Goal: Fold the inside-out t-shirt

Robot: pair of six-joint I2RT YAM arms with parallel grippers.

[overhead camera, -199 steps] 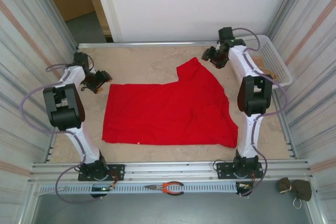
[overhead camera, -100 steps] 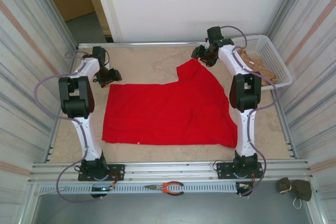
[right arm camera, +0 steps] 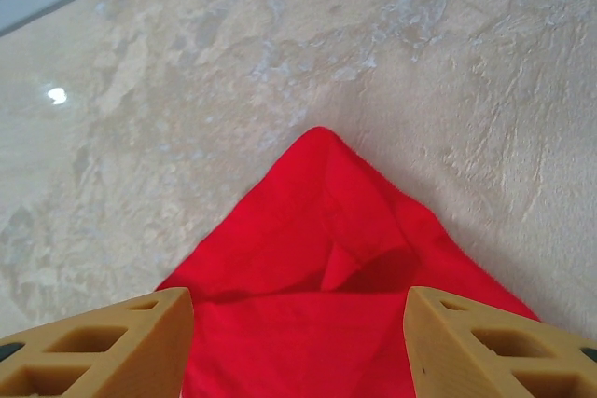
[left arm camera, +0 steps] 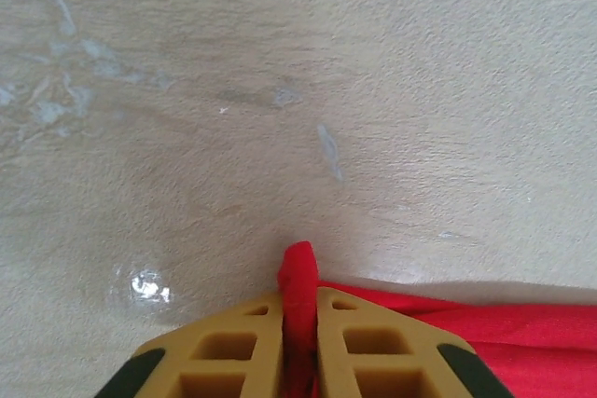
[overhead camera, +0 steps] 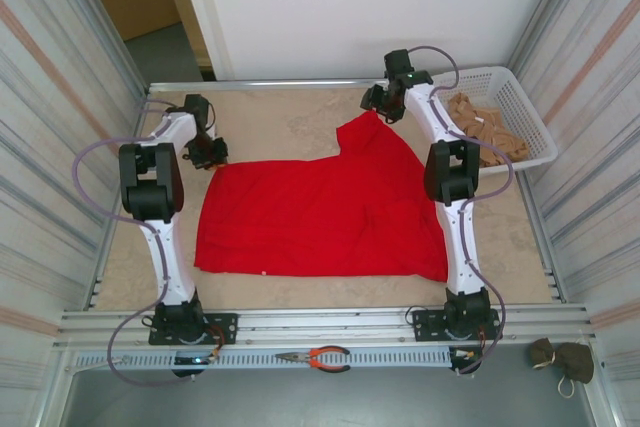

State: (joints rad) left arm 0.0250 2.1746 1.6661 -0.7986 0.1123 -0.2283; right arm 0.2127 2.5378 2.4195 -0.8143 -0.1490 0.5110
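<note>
The inside-out t-shirt [overhead camera: 320, 215] is a bright red cloth spread flat across the middle of the table. My left gripper [overhead camera: 210, 155] sits at the shirt's far left corner, shut on a pinch of red cloth [left arm camera: 299, 297] between its tan fingers [left arm camera: 238, 347]. My right gripper [overhead camera: 380, 105] hovers at the pointed far tip of the shirt [right arm camera: 322, 221]. Its tan fingers [right arm camera: 121, 342] stand wide apart, open, on either side of that tip with nothing gripped.
A white basket [overhead camera: 528, 122] holding tan cloth [overhead camera: 480, 127] stands at the back right. Orange-handled pliers [overhead camera: 318, 356] lie on the front rail, and a dark bundle [overhead camera: 562, 360] lies at the front right. Corrugated walls close in both sides.
The left gripper moved right onto the shirt's far left corner and closed on the cloth. The right gripper shifted left toward the shirt's far tip, staying open.
</note>
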